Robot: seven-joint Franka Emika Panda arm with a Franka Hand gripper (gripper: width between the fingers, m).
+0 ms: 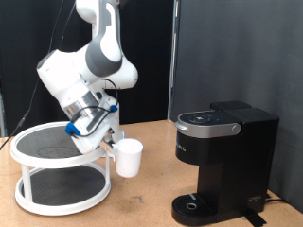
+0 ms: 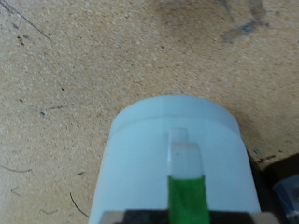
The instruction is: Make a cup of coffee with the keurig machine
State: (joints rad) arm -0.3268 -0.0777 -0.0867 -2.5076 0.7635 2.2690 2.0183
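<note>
The white cup (image 1: 129, 158) is upright beside the white rack, at the exterior view's middle left. My gripper (image 1: 115, 144) is at its upper edge, on the rack side, and is shut on it. In the wrist view the cup's white wall (image 2: 149, 159) fills the lower middle, and the cup's handle, with a green strip (image 2: 186, 182), runs to between my fingers. Both fingers show at the bottom edge. The cup's base does not touch the table. The black keurig machine (image 1: 223, 159) stands at the exterior view's right with its lid down, and its round drip tray (image 1: 193, 203) has nothing on it.
A white two-tier round rack (image 1: 59, 172) with dark shelves stands at the exterior view's left, touching or nearly touching the gripper. The wooden table (image 1: 142, 203) runs between the rack and the machine. A dark curtain hangs behind.
</note>
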